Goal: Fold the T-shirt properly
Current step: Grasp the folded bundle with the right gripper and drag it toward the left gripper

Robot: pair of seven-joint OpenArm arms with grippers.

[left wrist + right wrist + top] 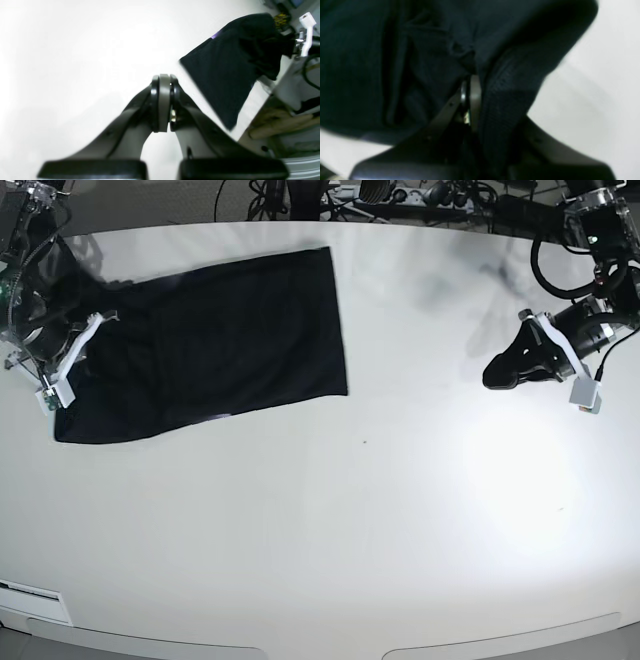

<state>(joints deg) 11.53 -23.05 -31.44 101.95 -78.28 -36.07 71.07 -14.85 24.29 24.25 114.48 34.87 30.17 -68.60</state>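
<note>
The right gripper [470, 100] is clenched on a bunched fold of the black T-shirt [215, 340], with cloth draped over and around its fingers [475, 92] in the wrist view; in the base view it sits at the shirt's left end, at the far left of the white table [330, 520]. The left gripper [163, 105] hovers over bare tabletop at the base view's right, well apart from the shirt, its fingers pressed together with nothing between them. The shirt lies as a long folded rectangle across the table's upper left, its right edge straight.
</note>
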